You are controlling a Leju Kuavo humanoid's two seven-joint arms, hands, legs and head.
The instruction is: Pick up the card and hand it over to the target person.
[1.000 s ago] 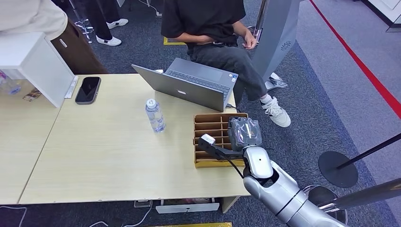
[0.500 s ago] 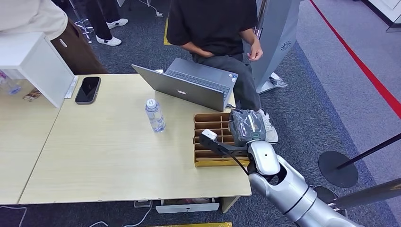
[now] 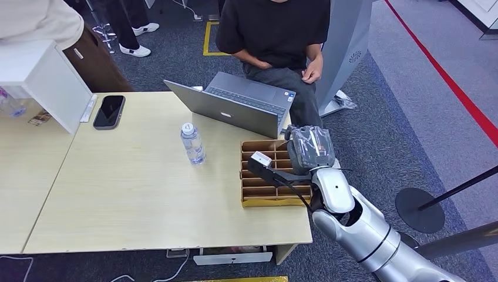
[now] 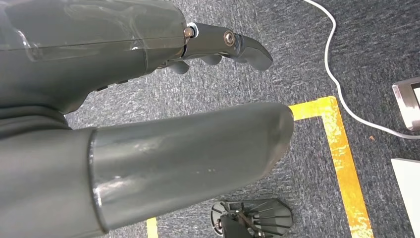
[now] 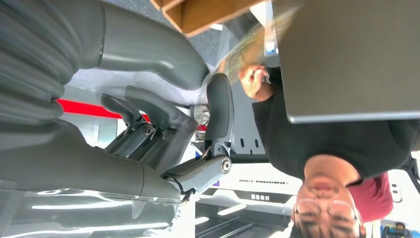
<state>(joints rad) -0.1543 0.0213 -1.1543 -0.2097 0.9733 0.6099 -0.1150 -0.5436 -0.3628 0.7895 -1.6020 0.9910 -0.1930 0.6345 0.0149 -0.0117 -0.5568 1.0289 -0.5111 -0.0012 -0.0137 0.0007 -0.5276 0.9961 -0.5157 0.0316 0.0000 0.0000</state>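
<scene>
On the tabletop (image 3: 135, 194), right end: an open-top cardboard divider box (image 3: 270, 201) with a row of narrow slots. Just behind it is an open laptop (image 3: 235, 108), its back to the robot. A person (image 3: 273, 29) in a black shirt sits beyond it, off the far edge. A water bottle (image 3: 192, 144) stands upright left of the box. A dark phone (image 3: 109, 111) lies flat well to the left, beside a white cabinet (image 3: 41, 76).

The right hand (image 3: 308, 150) is over the box's far right corner, between the box and the person, and it hides that corner. In the right wrist view the thumb tip sits close to one dark finger. Can't tell if anything is pinched there.

I can't pick out the card in any view. It may be in the slots or under the hand, so its heading and long axis are unknown.

The left hand (image 4: 99, 148) hangs over the floor, thumb and fingers apart, holding nothing.

The tabletop is pale wood grain. The floor (image 3: 387, 117) is grey carpet with a red line (image 3: 446, 79) on the right and yellow tape (image 3: 205, 41) near the person. A round stanchion base (image 3: 419, 210) stands right of the arm.
</scene>
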